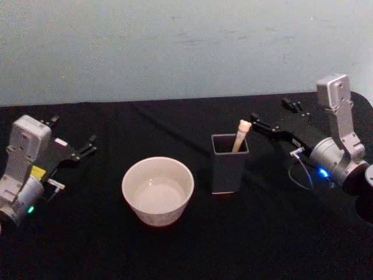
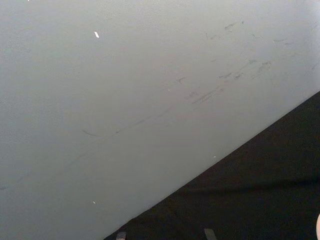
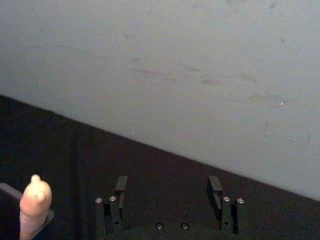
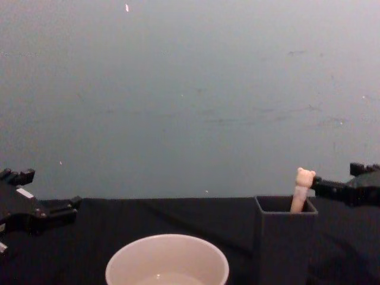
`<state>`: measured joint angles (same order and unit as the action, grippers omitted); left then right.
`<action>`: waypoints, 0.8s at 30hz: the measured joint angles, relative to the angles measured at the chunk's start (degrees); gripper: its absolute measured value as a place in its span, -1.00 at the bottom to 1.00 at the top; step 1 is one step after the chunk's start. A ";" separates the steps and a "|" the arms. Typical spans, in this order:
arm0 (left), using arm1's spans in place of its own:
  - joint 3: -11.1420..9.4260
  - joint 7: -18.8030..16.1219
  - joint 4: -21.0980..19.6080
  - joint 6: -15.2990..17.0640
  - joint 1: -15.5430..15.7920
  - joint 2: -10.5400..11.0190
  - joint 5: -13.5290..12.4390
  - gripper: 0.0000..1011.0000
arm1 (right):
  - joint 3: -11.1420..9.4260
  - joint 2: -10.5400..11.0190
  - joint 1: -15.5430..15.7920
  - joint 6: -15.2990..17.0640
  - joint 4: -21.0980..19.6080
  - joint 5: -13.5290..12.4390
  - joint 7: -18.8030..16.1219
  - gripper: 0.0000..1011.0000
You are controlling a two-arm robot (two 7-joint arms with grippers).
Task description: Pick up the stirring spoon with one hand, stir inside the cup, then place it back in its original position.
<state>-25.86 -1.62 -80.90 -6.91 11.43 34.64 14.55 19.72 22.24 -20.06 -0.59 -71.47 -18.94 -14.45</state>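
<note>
The spoon (image 1: 241, 135) stands in the holder (image 1: 229, 163), leaning against its right wall, with only the peach handle and small bear head clear of the rim. I judge it light and stiff. The smooth, rounded handle could slip or swivel between flat fingers, so I would pinch it just below the bear head, where it clears the rim, and draw it straight up along its lean.

My right hand (image 1: 274, 121) hangs just right of the holder, level with the spoon's top, fingers spread wide and holding nothing; its near fingertip lies close to the bear head. My left hand (image 1: 73, 139) is parked well left of the holder, beyond the cup (image 1: 157, 189), also spread and empty.

The cup sits just left of the holder on the black desk (image 1: 192, 251), wide-mouthed, an easy target. What I see in the way is the holder itself. It looks tall and narrow, so a sideways tug on the spoon could tip it toward the cup. Its rim also crowds any lower grip.
</note>
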 joint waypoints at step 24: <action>0.00 0.00 0.00 0.00 0.00 0.00 0.00 0.98 | 0.09 -0.26 -0.17 0.42 0.64 0.59 -0.31 0.98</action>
<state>-25.86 -1.62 -80.90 -6.91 11.43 34.65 14.55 19.80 21.99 -20.23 -0.16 -70.83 -18.36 -14.76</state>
